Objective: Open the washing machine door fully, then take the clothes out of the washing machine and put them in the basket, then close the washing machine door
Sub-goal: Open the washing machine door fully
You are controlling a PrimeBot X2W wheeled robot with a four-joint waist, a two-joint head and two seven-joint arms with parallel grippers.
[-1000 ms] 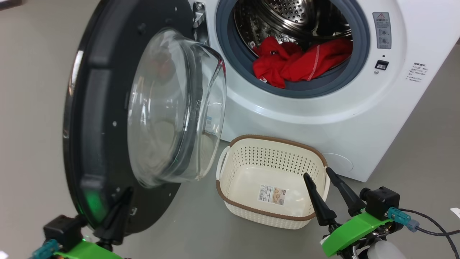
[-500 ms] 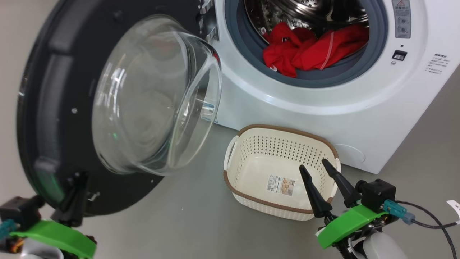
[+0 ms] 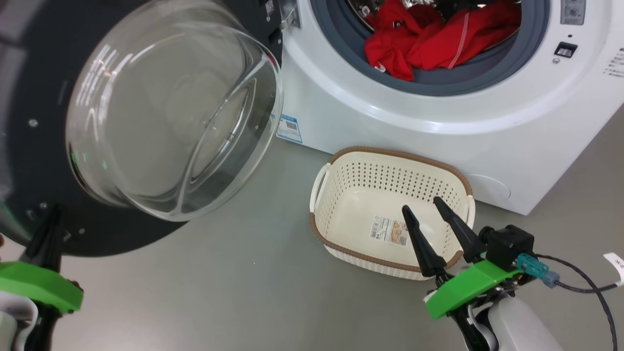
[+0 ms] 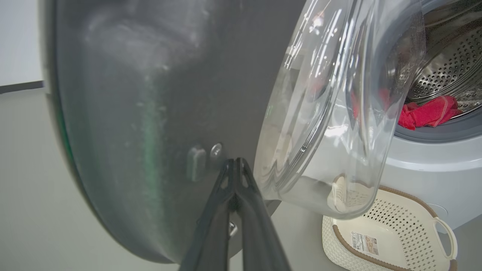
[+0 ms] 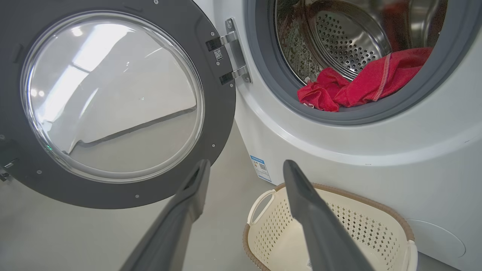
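While the door (image 3: 29,161) stands wide open to the left of the washing machine (image 3: 390,112), I see the red clothes (image 3: 429,44) lying in the drum mouth. The basket (image 3: 399,153) sits on the floor (image 3: 243,292) just before the machine. Left claw (image 4: 235,162): closed on nothing, tips at the door's inner face. Right claw (image 3: 419,203): open, empty, near the basket's right end.

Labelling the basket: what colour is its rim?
Brown, woven-looking, against the cream basket; best in the head view.
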